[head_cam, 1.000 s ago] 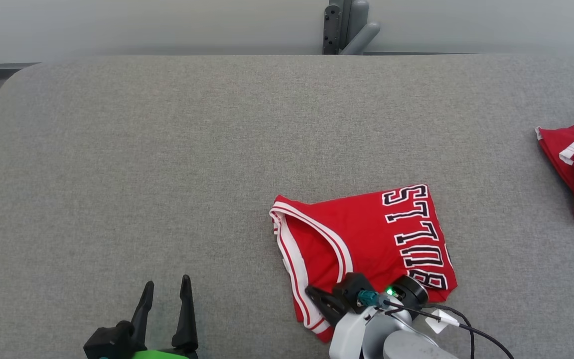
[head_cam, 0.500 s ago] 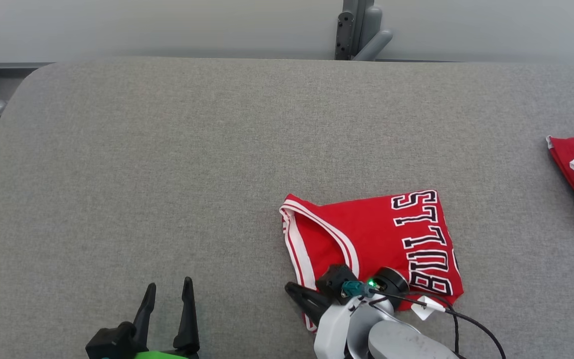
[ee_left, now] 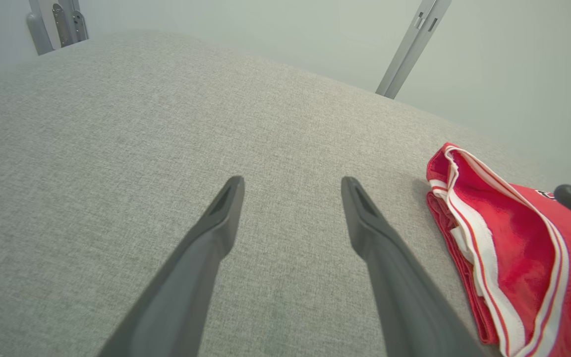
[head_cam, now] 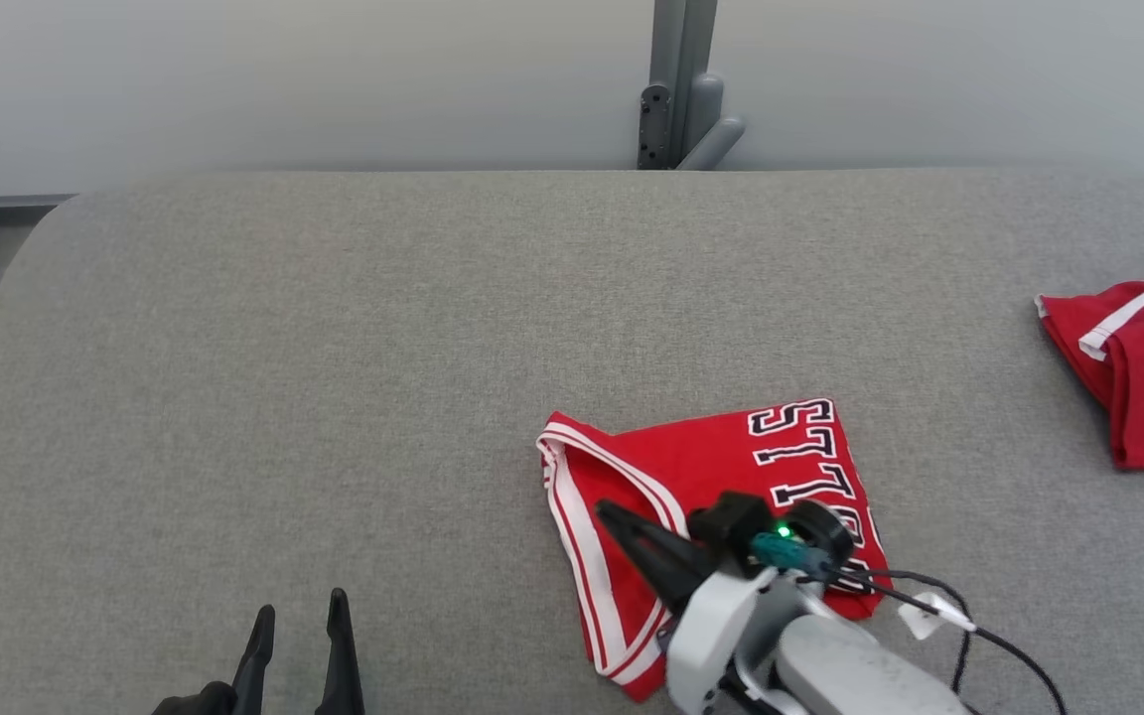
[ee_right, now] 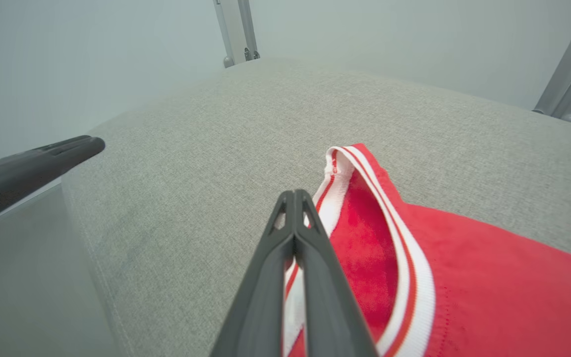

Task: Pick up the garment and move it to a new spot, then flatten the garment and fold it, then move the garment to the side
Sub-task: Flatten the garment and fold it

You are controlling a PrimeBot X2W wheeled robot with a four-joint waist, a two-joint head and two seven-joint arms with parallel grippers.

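another red cloth [head_cam: 1143,377] lies at the grey table's [head_cam: 334,348] right edge.

Light is even and soft across my tabletop [head_cam: 334,328]: bright, no hot spot anywhere, and it seems to fall from above. Head view is crisp, and I can read the grey weave right out to the far edge. The garment [head_cam: 701,467] throws only a thin, soft shadow along its left side, plainer in the left wrist view. A small green light [head_cam: 783,532] glows on my right wrist, with no flare off it. Both wrist views bow hard: the tabletop bulges and the post [ee_left: 409,49] past the far edge leans. My left pincer [ee_left: 290,186] goes soft low in its view, and so does my right pincer [ee_right: 295,196]. The wall behind is a pale haze.
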